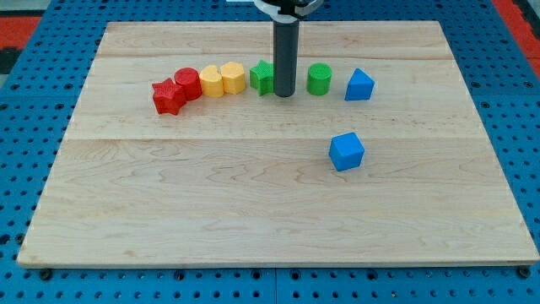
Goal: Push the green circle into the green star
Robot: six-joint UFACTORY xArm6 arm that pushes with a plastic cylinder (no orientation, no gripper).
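Note:
The green circle (319,79) stands near the view's top, right of centre. The green star (262,78) is to its left, partly hidden by the rod. My tip (284,95) rests on the board between the two, touching or almost touching the green star's right side, with a small gap to the green circle.
Left of the green star runs a row: a yellow hexagon (233,78), a yellow block (212,81), a red circle (187,84), a red star (167,97). A blue block (359,85) sits right of the green circle. A blue cube (346,151) lies lower right. The wooden board (253,211) lies on a blue pegboard.

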